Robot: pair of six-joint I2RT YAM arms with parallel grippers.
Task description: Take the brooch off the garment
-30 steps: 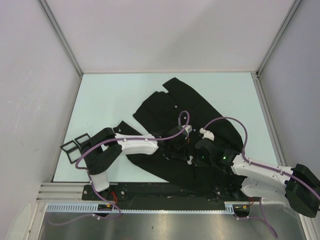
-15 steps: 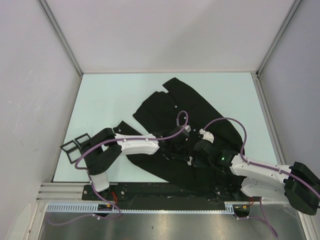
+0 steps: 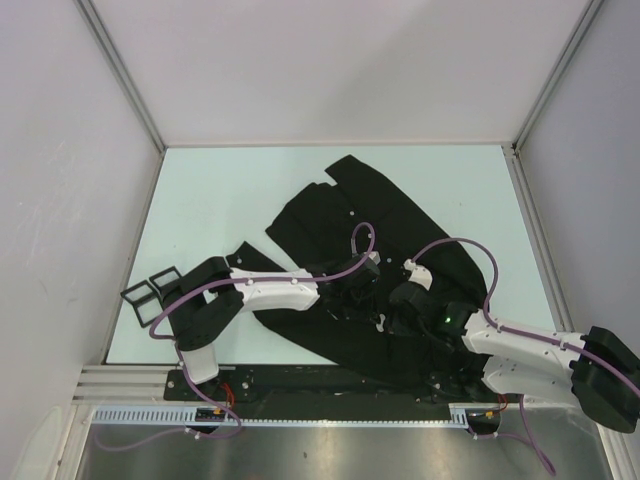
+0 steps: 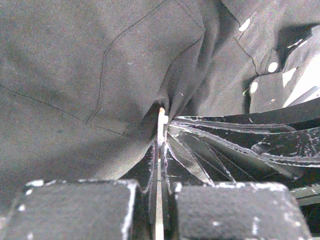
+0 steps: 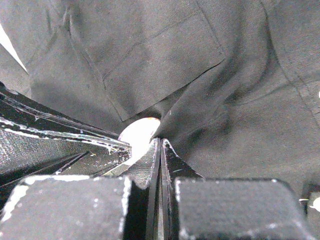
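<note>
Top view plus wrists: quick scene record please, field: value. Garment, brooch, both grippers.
garment: black shirt, rumpled on the table
brooch: pale round piece at mid-shirt, cloth puckered toward it, not yet off
left gripper: shut, tips on the brooch's edge
right gripper: shut, pinching cloth right beside the brooch
arms: both sets of tips meet at the same spot
</note>
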